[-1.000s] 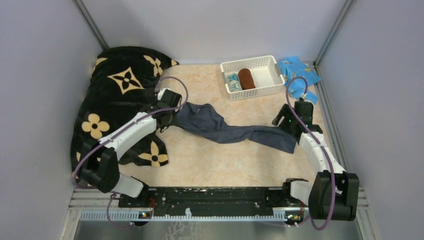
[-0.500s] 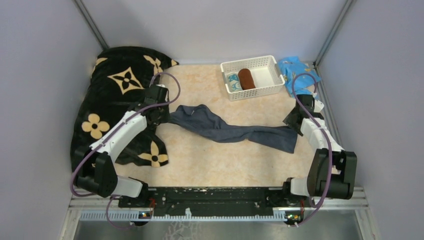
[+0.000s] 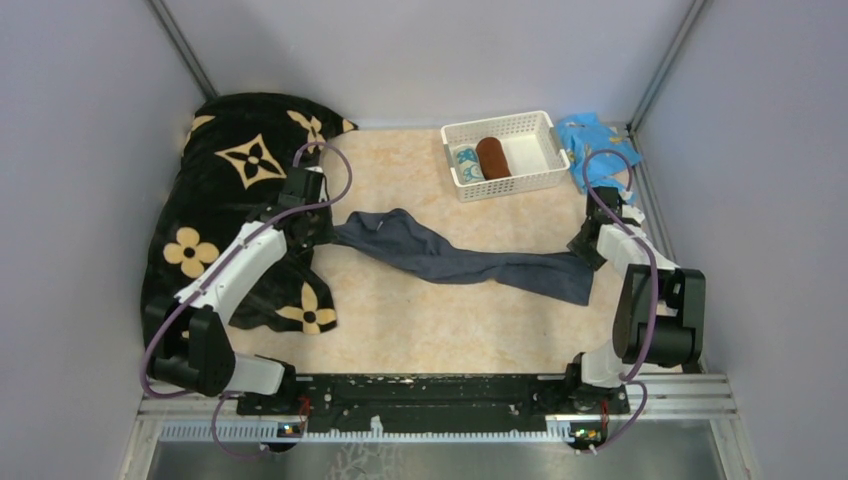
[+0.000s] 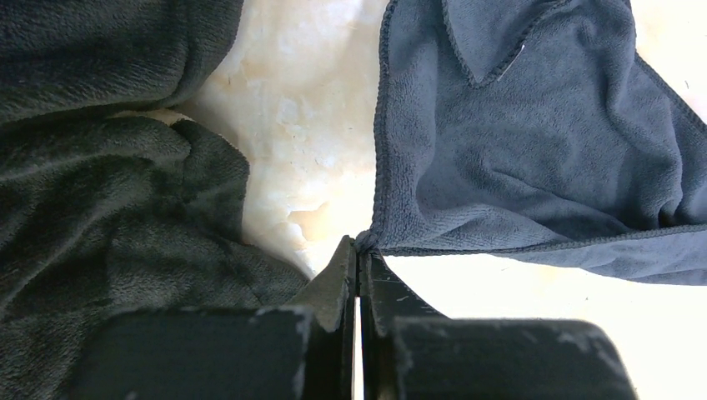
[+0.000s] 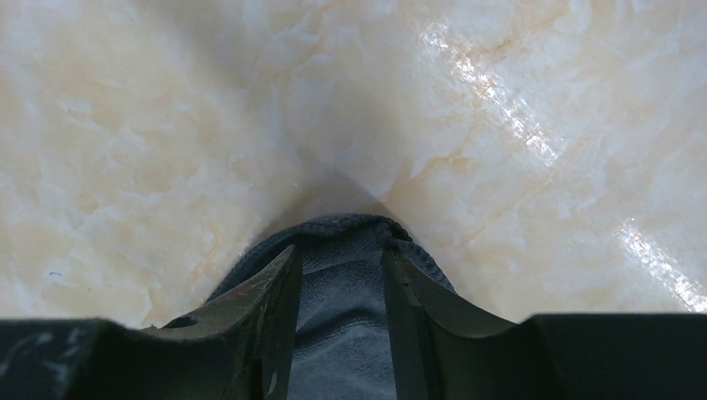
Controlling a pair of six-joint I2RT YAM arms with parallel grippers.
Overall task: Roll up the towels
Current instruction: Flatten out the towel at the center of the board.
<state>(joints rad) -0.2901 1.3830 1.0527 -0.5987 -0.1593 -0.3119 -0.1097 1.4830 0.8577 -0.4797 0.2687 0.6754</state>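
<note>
The long slate grey-blue towel lies stretched across the tan table. My left gripper is at its left end, next to the black blanket. In the left wrist view that gripper is shut on the towel's corner, pinched at the very tips. My right gripper is at the towel's right end. In the right wrist view its jaws stand apart, with the towel's edge lying between them. The rolled rust-brown towel and the rolled teal-and-white towel lie in the white basket.
A big black blanket with tan flowers covers the left side, and it fills the left of the left wrist view. A bright light-blue cloth lies in the far right corner beside the basket. Grey walls close in both sides.
My left gripper has drawn the towel's corner slightly to the left. My right arm has swung out to the towel's right end, and its jaws have narrowed around the edge.
</note>
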